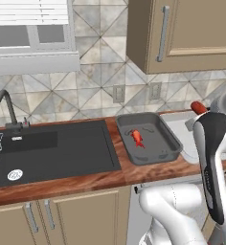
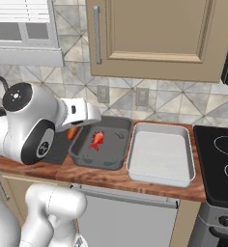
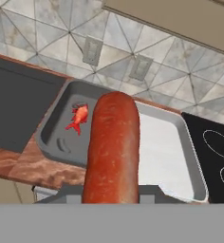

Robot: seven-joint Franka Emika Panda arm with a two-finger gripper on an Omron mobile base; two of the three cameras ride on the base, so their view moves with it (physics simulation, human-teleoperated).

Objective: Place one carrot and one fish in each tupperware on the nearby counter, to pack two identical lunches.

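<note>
My gripper (image 3: 111, 193) is shut on a plain red-orange carrot (image 3: 113, 147), which stands up large in the middle of the hand view. It hangs high in front of the trays, about in line with the dark grey tupperware (image 2: 82, 154). The carrot's end (image 1: 198, 107) peeks out past the arm, and in the right base view the carrot (image 2: 72, 132) shows under the hand. A red finned fish (image 1: 137, 138) (image 2: 97, 139) (image 3: 79, 118) lies in the dark tupperware (image 1: 170, 139). The light grey-white tupperware (image 2: 159, 157) (image 3: 166, 156) sits right beside it, with nothing in it.
A black sink basin (image 1: 52, 148) with a dark faucet (image 1: 7, 107) lies left of the trays. A black stovetop (image 2: 222, 164) borders the light tray on the right. A beige wall cabinet (image 2: 149, 34) hangs above the tiled backsplash with outlets (image 2: 142, 96).
</note>
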